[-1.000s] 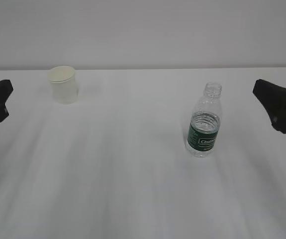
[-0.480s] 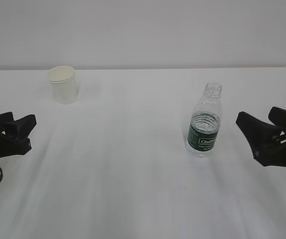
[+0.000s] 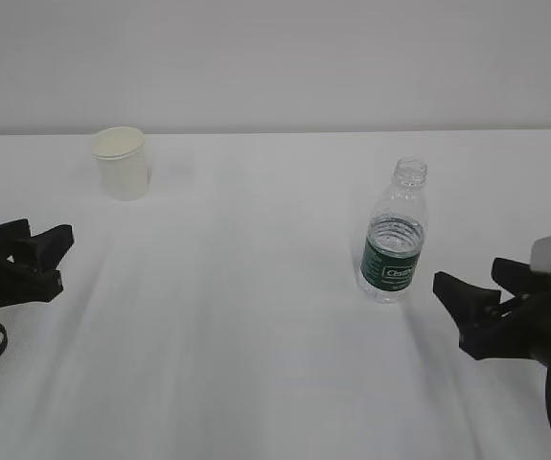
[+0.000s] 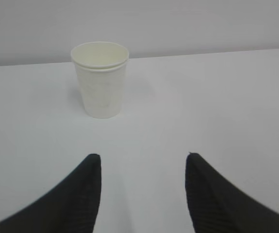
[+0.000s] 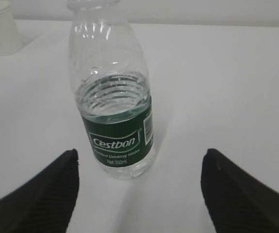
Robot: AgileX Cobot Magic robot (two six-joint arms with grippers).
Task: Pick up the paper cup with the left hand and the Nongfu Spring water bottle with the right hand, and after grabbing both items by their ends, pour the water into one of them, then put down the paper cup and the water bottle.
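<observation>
The off-white paper cup (image 3: 121, 163) (image 4: 100, 79) stands upright at the back left of the white table. My left gripper (image 3: 62, 253) (image 4: 143, 156) is open and empty, low over the table, well short of the cup. The clear water bottle (image 3: 393, 233) (image 5: 114, 97) with a dark green label stands upright and capless, right of centre, with water up to about the label's top. My right gripper (image 3: 469, 287) (image 5: 140, 153) is open and empty, just right of the bottle's base, apart from it. The cup (image 5: 1, 26) also shows far off in the right wrist view.
The white table (image 3: 256, 345) runs back to a plain pale wall (image 3: 275, 57). Bare tabletop lies between the cup and the bottle.
Both arms have come inward and lower from the view's edges. The right gripper has come down beside the bottle; the left has come down less. Cup and bottle have not moved.
</observation>
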